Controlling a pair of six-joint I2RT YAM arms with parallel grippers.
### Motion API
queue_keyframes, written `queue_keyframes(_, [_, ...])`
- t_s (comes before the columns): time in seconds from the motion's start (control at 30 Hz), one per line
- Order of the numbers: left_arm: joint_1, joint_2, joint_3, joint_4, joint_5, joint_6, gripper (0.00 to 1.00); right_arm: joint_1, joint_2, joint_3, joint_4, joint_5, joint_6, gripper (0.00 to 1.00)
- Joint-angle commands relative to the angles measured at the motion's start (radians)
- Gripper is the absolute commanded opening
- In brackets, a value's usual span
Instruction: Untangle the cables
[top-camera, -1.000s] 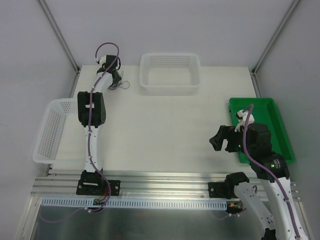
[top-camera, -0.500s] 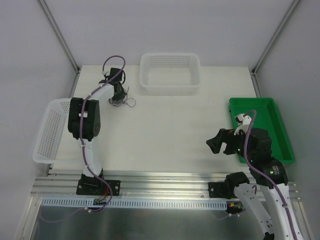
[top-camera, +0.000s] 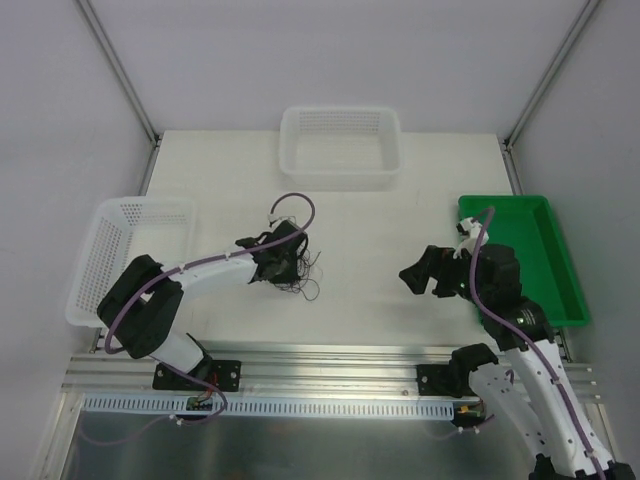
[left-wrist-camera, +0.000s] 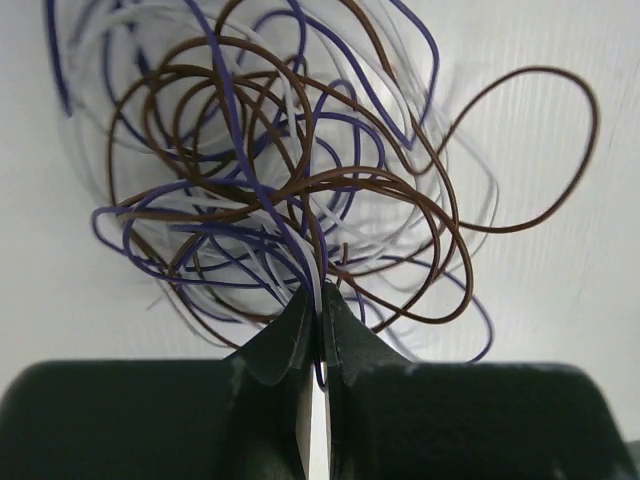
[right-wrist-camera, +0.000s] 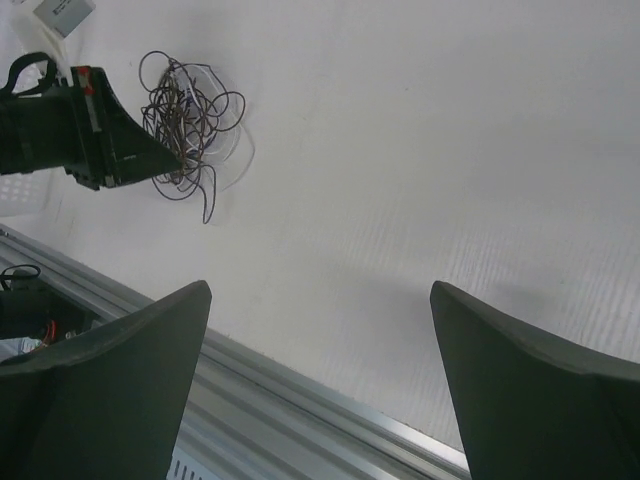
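The cables (top-camera: 303, 277) are a small tangle of thin brown, purple and white wires lying on the white table left of centre. In the left wrist view the cables (left-wrist-camera: 290, 170) fill the frame in loops. My left gripper (top-camera: 285, 268) is shut on the cables, with strands pinched between its fingertips (left-wrist-camera: 320, 300). In the right wrist view the cables (right-wrist-camera: 190, 115) lie far off at the upper left, with the left gripper (right-wrist-camera: 170, 155) against them. My right gripper (top-camera: 418, 276) is open and empty above the table right of centre, its fingers (right-wrist-camera: 120, 350) wide apart.
A white basket (top-camera: 340, 148) stands at the back centre. Another white basket (top-camera: 105, 255) sits at the left edge. A green tray (top-camera: 530, 250) lies at the right, behind the right arm. The metal rail (top-camera: 320, 365) runs along the near edge.
My left gripper has carried the cables from the back left corner toward the near middle of the table. My right gripper has shifted a little to the left.
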Motion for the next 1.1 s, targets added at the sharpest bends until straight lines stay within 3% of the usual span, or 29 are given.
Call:
queue_keyframes(0.0, [-0.08, -0.044, -0.076, 0.083, 0.005, -0.089, 0.0, 0.038, 0.102, -0.047, 0.163, -0.01, 0.09, 0.97])
queue_keyframes(0.13, [-0.169, -0.069, -0.11, 0.153, 0.022, -0.133, 0.0, 0.245, 0.195, -0.094, 0.285, 0.149, 0.179, 0.97])
queue_keyframes(0.2, [-0.195, -0.089, -0.127, 0.181, 0.005, -0.159, 0.0, 0.364, 0.292, -0.074, 0.31, 0.308, 0.222, 0.97])
queue_keyframes(0.33, [-0.254, -0.11, -0.157, 0.229, -0.021, -0.196, 0.0, 0.505, 0.479, -0.043, 0.417, 0.431, 0.327, 0.99])
queue_keyframes(0.4, [-0.268, -0.126, -0.187, 0.244, -0.027, -0.216, 0.0, 0.561, 0.603, -0.016, 0.486, 0.485, 0.358, 0.95])
queue_keyframes(0.6, [-0.289, -0.201, -0.28, 0.285, -0.025, -0.248, 0.0, 0.623, 0.844, 0.075, 0.642, 0.476, 0.38, 0.82])
queue_keyframes(0.77, [-0.295, -0.258, -0.34, 0.338, -0.022, -0.254, 0.0, 0.628, 0.925, 0.094, 0.745, 0.452, 0.423, 0.72])
queue_keyframes(1.07, [-0.295, -0.279, -0.366, 0.371, -0.027, -0.268, 0.0, 0.654, 1.07, 0.143, 0.773, 0.432, 0.472, 0.62])
